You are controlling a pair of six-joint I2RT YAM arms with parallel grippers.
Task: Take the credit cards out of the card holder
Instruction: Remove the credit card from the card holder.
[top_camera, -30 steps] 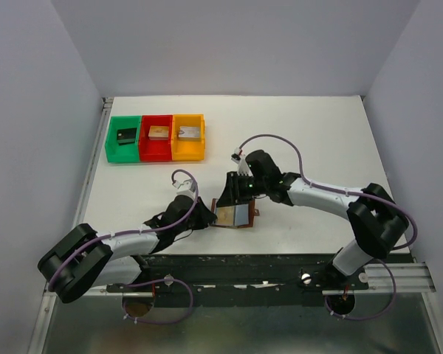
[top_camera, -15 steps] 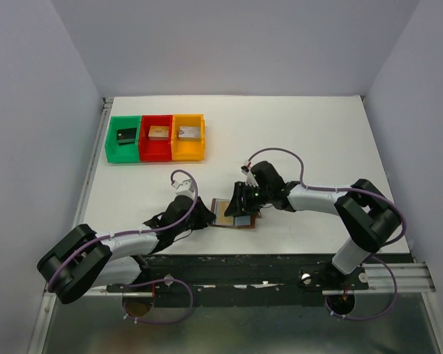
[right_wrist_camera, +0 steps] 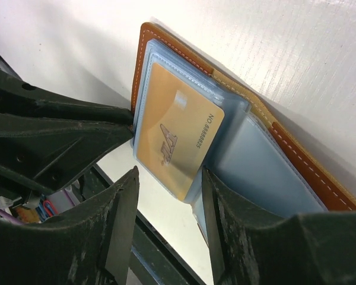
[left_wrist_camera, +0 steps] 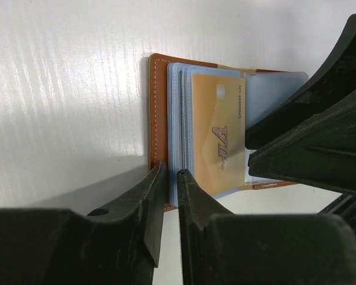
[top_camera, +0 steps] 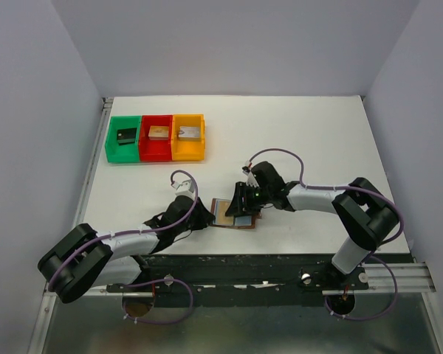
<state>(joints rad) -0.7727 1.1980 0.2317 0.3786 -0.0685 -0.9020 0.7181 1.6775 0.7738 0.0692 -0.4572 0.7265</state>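
Note:
The brown leather card holder (top_camera: 225, 214) lies open near the table's front edge, its pale blue sleeves (right_wrist_camera: 267, 172) fanned out. A tan-gold credit card (left_wrist_camera: 216, 136) sits in the top sleeve, part of it sticking out. My left gripper (left_wrist_camera: 169, 173) is shut on the holder's left edge (left_wrist_camera: 157, 101), pinching the brown cover and a few sleeves. My right gripper (right_wrist_camera: 169, 178) is open, low over the holder, with the gold card's (right_wrist_camera: 175, 127) free end between its fingers. In the top view it (top_camera: 240, 203) covers much of the holder. Other cards are hidden.
Green (top_camera: 111, 140), red (top_camera: 156, 152) and orange (top_camera: 189, 153) bins stand in a row at the back left, each with a small block inside. The table's front edge and a metal rail (top_camera: 280, 269) run in front of the holder.
My right gripper has come forward and down onto the holder and its jaws have spread wider. The holder now lies flatter. The left arm has hardly moved.

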